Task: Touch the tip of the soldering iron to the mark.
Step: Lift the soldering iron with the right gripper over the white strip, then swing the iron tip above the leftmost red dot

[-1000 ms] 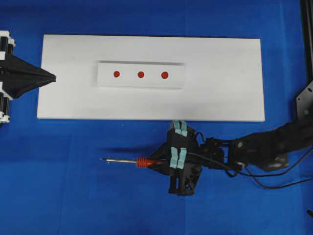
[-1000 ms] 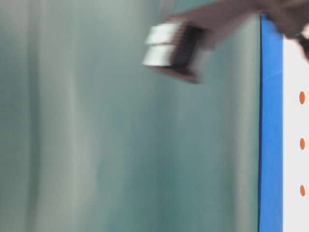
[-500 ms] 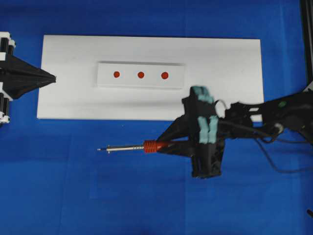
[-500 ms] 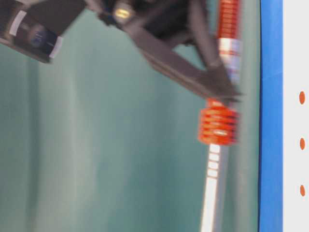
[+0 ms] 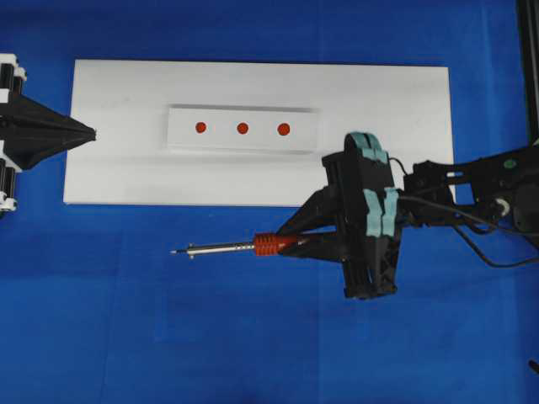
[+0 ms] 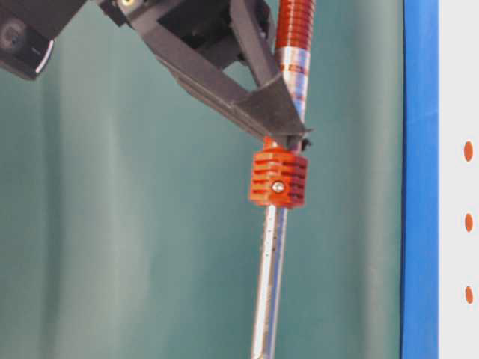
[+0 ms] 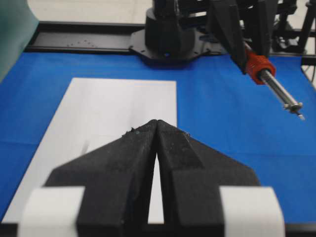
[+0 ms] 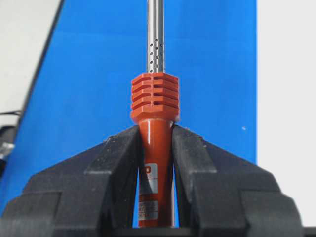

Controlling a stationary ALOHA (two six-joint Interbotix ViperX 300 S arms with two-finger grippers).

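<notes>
Three dots alike: right gripper (image 5: 305, 242) clamps soldering iron (image 5: 226, 247); tip may hit wrong dot, not mark (image 5: 284, 129). Left gripper (image 5: 91, 133) closed, empty.

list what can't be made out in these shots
- Soldering iron tip: cut off by the bottom edge in the table-level view and by the top edge in the right wrist view.
- Red dots: the table-level view crops the white board at its right edge.
- Left claw: its rear is cut off by the overhead view's left edge.
</notes>
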